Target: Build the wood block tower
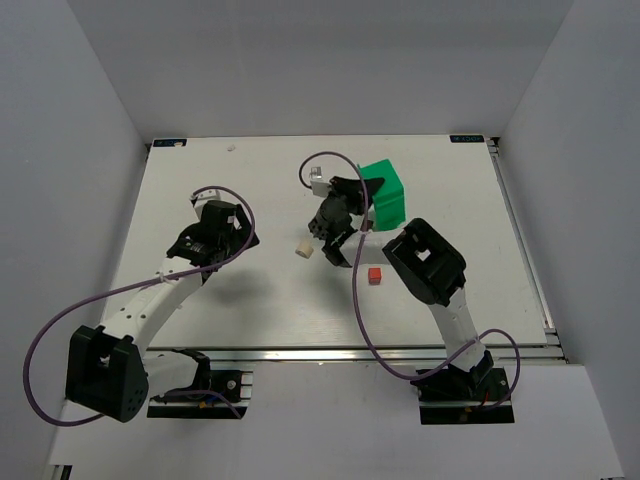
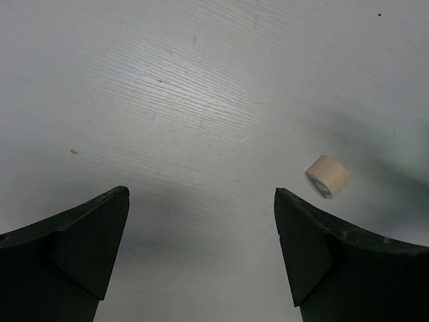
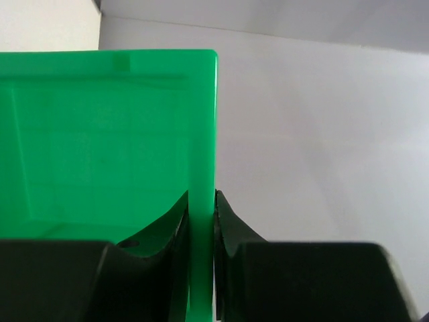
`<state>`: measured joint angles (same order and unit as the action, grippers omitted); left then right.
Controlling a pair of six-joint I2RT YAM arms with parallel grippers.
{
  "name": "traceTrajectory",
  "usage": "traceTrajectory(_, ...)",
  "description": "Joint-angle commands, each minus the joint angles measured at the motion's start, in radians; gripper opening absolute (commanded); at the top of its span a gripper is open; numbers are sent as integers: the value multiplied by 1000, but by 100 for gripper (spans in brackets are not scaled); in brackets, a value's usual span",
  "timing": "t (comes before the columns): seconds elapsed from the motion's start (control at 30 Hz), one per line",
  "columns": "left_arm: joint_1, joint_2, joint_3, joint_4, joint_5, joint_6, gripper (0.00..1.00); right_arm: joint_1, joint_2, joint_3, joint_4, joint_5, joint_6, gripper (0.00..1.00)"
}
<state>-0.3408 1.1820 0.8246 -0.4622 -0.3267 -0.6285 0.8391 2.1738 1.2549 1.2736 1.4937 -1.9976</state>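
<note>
You have the white table point(image 1: 250, 310) under both arms. On its far part, right of the middle, is the bright green bin point(image 1: 385, 192), the biggest loose thing here.

Your right gripper point(image 1: 358, 207) reaches to the left side of this bin. In the right wrist view its jaws are closed on one wall of the green bin point(image 3: 100, 134): the thin edge of the wall stands between the two fingers of the right gripper point(image 3: 201, 215) and both fingers touch it.

Your left gripper point(image 1: 215, 238) is over the left half of the table, well apart from the bin. In the left wrist view the left gripper point(image 2: 200, 194) has its jaws spread wide, with only bare table between them.

The wood block tower is not yet stacked. The cream block point(image 1: 303, 251) lies alone on the table, just left of the right gripper; the left wrist view shows it point(image 2: 328, 176) beside the right-hand finger, not touching it. The red block point(image 1: 375, 274) lies alone too, nearer to you and to the right of the cream one.
</note>
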Motion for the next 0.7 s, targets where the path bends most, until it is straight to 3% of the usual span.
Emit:
traceTrajectory(0.0, -6, -7, 13, 33, 32, 27, 98, -15, -45, 174, 618, 40, -273, 0)
traceTrajectory(0.13, -14, -18, 18, 46, 67, 52, 98, -31, -66, 298, 615, 40, -250, 0)
traceTrajectory(0.17, -14, -19, 18, 49, 75, 65, 98, -35, -89, 285, 540, 51, -203, 1)
traceTrajectory(0.2, -14, -22, 18, 53, 95, 73, 98, -37, -120, 208, 436, 51, 6, 3)
traceTrajectory(0.23, -14, -33, 19, 62, 106, 85, 98, -35, -200, 149, 265, 40, 167, 3)
traceTrajectory(0.27, -14, -38, 18, 68, 118, 105, 98, -25, -245, 97, -230, -17, 360, 6)
traceTrajectory(0.3, -15, -44, 18, 72, 142, 118, 98, -15, -278, 84, -524, -59, 772, 5)
traceTrajectory(0.4, -17, -71, 4, 103, 172, 147, 98, 21, -377, 153, -1353, -472, 1279, 0)
traceTrajectory(0.43, -17, -82, -1, 114, 185, 150, 98, 20, -416, 208, -1454, -738, 1345, 0)
traceTrajectory(0.5, -17, -91, -10, 114, 189, 153, 98, 0, -454, 283, -1628, -1035, 1472, 0)
traceTrajectory(0.6, -17, -107, -19, 112, 199, 156, 98, -29, -497, 282, -1658, -1255, 1526, 0)
traceTrajectory(0.67, -17, -123, -25, 115, 230, 154, 98, -82, -503, 313, -1665, -1313, 1672, 0)
